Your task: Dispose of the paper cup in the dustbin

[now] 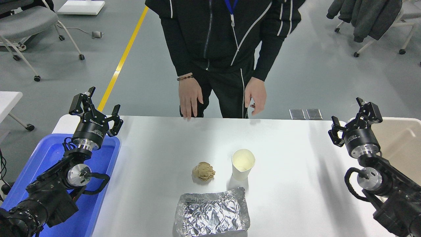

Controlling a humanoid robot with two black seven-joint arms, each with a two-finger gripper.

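Note:
The white paper cup stands upright near the middle of the white table, its cream inside showing. The beige dustbin is at the right edge, partly hidden behind my right arm. My right gripper is open and empty, raised over the table's right edge, well right of the cup. My left gripper is open and empty, parked at the lower left over the blue bin.
A crumpled tan paper ball lies just left of the cup. A foil tray sits in front of both. A blue plastic bin stands at the left. A person stands at the far side, one hand touching the table edge.

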